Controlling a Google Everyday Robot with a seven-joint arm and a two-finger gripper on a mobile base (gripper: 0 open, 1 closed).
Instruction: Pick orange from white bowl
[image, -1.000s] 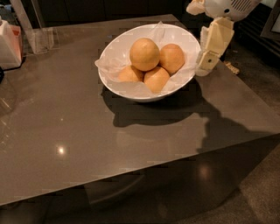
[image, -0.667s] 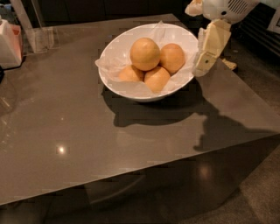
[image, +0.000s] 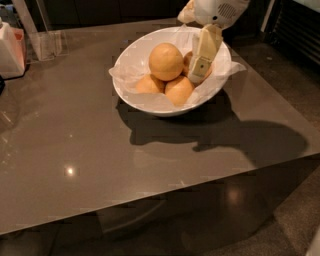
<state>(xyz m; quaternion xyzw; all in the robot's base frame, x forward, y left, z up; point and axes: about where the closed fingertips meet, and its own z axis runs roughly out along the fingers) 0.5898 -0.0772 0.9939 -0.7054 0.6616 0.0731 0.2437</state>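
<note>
In the camera view, over the right half of the white bowl (image: 165, 108), the gripper (image: 201, 60) is seen just beside the orange (image: 165, 61), which is perched on three smaller oranges (image: 179, 90) in the bowl. The gripper is spread wide open. If the descent is made off-centre, the orange could be nudged off its pile, or a neighbour clipped instead

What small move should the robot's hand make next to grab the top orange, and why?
Probably slide the gripper leftward in the picture, until it is centred above the orange. Right now it hangs over the right side of the white bowl, while that biggest fruit sits highest, just beside it.
</note>
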